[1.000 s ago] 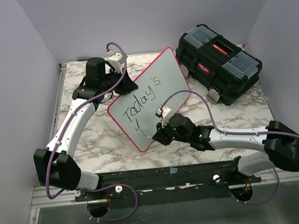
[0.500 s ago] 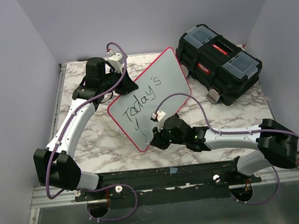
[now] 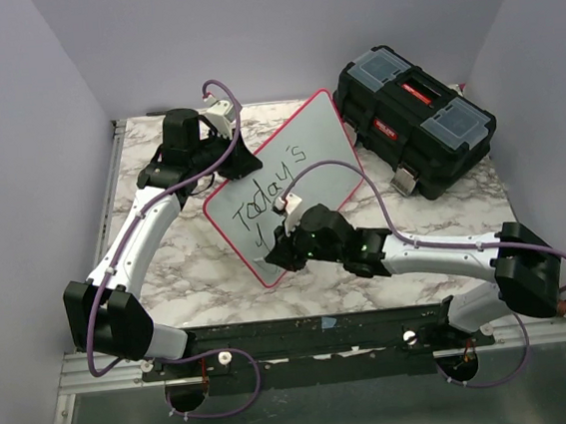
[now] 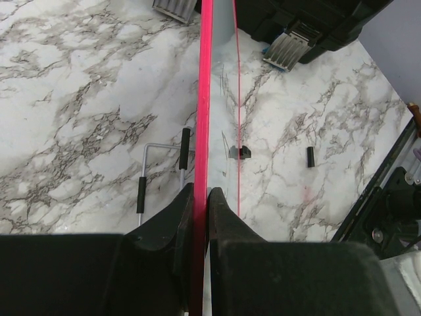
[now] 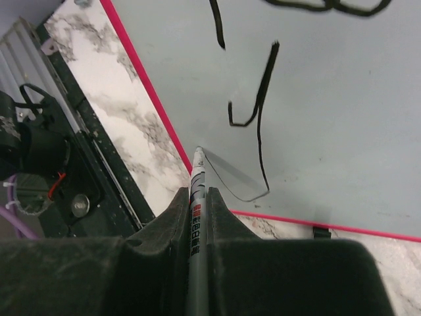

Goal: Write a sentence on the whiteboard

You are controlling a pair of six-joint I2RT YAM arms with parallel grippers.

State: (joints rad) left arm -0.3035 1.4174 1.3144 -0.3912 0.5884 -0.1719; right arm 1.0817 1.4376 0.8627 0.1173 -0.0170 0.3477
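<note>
board (image 3: 311, 134) propped mid-table, toolbox (image 3: 415, 124) at its 2 o'clock | my left gripper (image 4: 200, 194) clenched on its rim | my right gripper (image 5: 197, 193) grasping marker (image 5: 195, 230) below sentence (image 3: 271, 188), 6 o'clock corner | risk: pressing hard could pivot board, skewing letters

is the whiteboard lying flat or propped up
Propped up: the left hand grips the whiteboard by its red rim, and its wrist view shows it edge-on with table on both sides.
</note>
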